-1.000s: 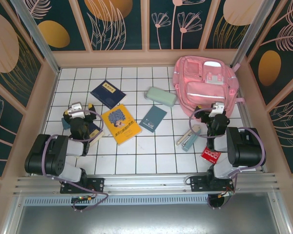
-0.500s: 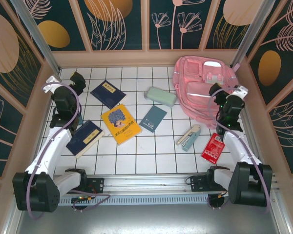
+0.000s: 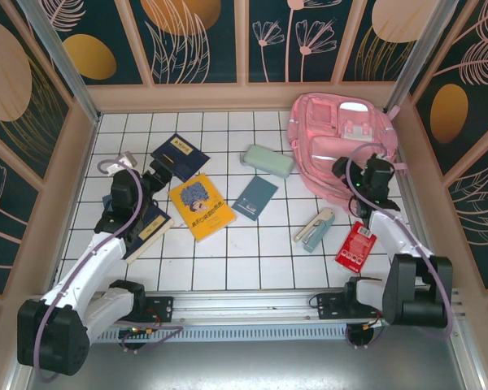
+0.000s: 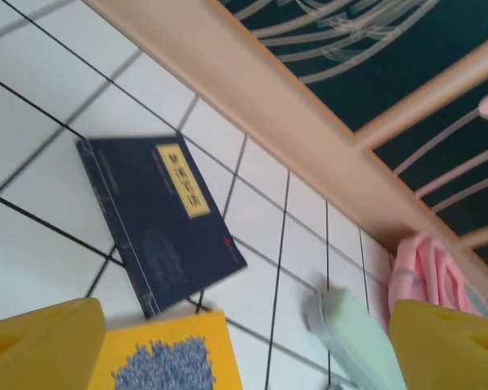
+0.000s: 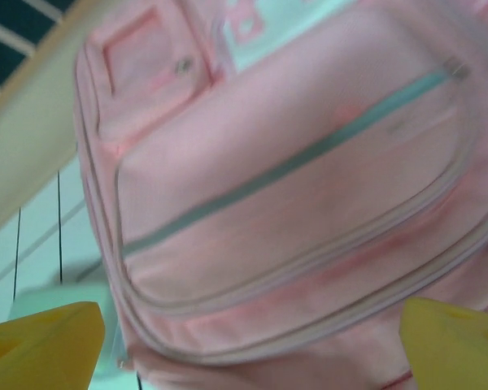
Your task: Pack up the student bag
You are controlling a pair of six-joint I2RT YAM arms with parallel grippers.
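At the near right of the white gridded tabletop [image 3: 252, 264], a red packet [image 3: 355, 246] is seen, with a white and teal oblong item [image 3: 313, 229] just to its left. On the near left, a dark blue book [image 3: 150, 231] is partly covered by the left arm. A yellow book [image 3: 200, 206] is laid beside it towards the middle, and a dark teal notebook [image 3: 255, 197] is placed further right, apart from it.

The left end effector [image 3: 158, 169] is held over the spot between the yellow book and a navy book [image 3: 180, 156]. In the left wrist view its yellow fingers [image 4: 41, 345] are seen spread well apart, with nothing clamped.

A mint-green pencil case [image 3: 267, 160] is found behind the notebook.

The right end effector [image 3: 342, 167] is held over the near part of the student bag [image 3: 342, 134], spread wide and empty. Whether the fabric is touched cannot be told.

The student bag is laid flat in the far right corner of the tabletop, front pockets upward.
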